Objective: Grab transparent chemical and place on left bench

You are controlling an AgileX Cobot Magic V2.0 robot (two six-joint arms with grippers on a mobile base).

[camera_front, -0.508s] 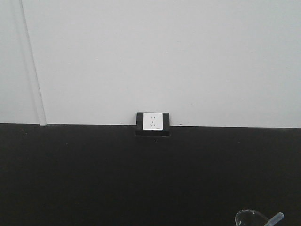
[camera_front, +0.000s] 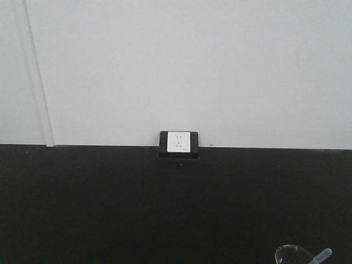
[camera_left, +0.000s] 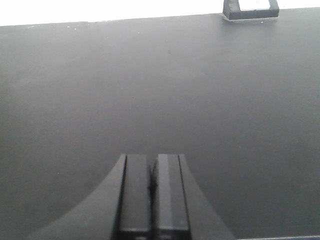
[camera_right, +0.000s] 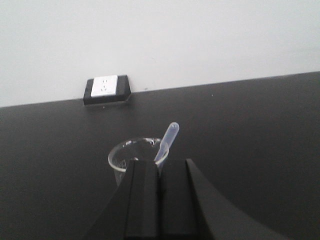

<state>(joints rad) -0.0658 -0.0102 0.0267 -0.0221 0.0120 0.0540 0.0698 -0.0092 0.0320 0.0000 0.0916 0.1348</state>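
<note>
light: even, soft | wall (camera_left: 100, 10): overexposed | focus: slightly soft | shadows: faint

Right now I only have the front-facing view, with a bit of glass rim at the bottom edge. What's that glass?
Observer: In the right wrist view it's a small clear beaker with a pale dropper leaning in it.
Operator: Are the right jaws on it?
Observer: No, they're shut together, empty, hiding its near wall.
Operator: And the left?
Observer: Left jaws shut too, empty, above black worktop.
</note>
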